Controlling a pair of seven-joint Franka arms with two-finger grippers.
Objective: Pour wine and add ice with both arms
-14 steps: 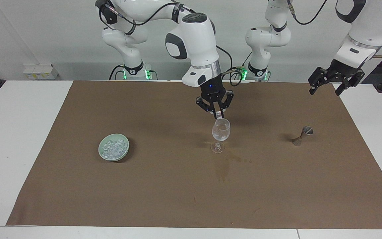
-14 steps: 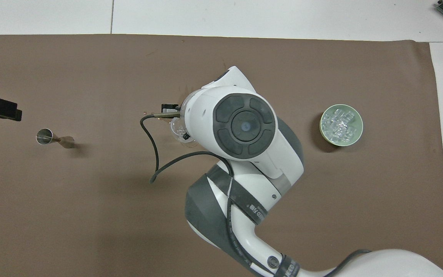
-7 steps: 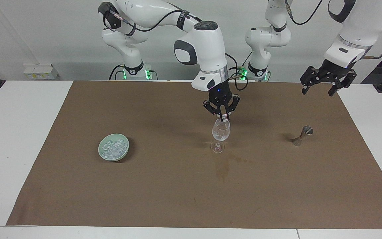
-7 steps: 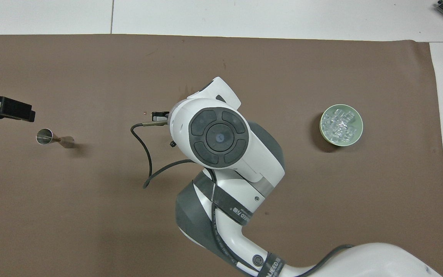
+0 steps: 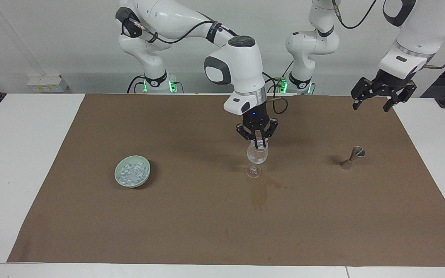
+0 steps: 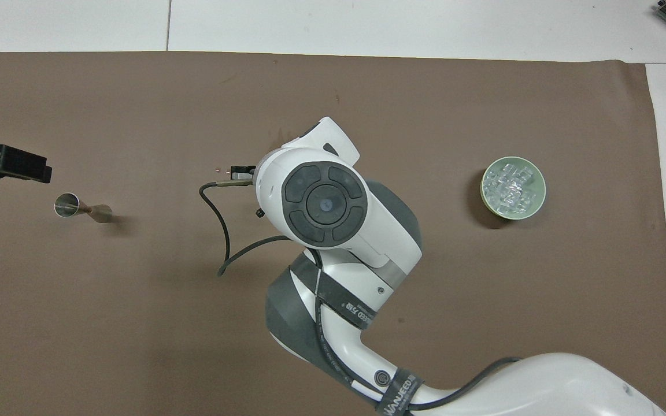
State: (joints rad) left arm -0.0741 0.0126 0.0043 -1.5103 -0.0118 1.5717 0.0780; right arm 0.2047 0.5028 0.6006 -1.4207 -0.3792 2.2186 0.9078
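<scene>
A clear stemmed glass (image 5: 257,155) stands mid-mat. My right gripper (image 5: 259,144) hangs at its mouth, shut on a small piece of ice (image 5: 260,143). More ice (image 5: 133,172) fills a pale green bowl (image 5: 116,177) toward the right arm's end of the table. In the overhead view the right arm hides the glass, while the bowl (image 6: 485,199) and its ice (image 6: 511,186) show. My left gripper (image 5: 372,104) waits open and raised over the mat's edge at the left arm's end, empty. No wine is visible as such.
A metal jigger (image 5: 352,157) stands on the brown mat below the left gripper, also in the overhead view as the jigger (image 6: 81,208). A dark wet stain (image 5: 261,193) marks the mat just farther from the robots than the glass.
The right gripper has come down with the ice piece to the glass's mouth. The left gripper has shifted a little toward the middle of the table.
</scene>
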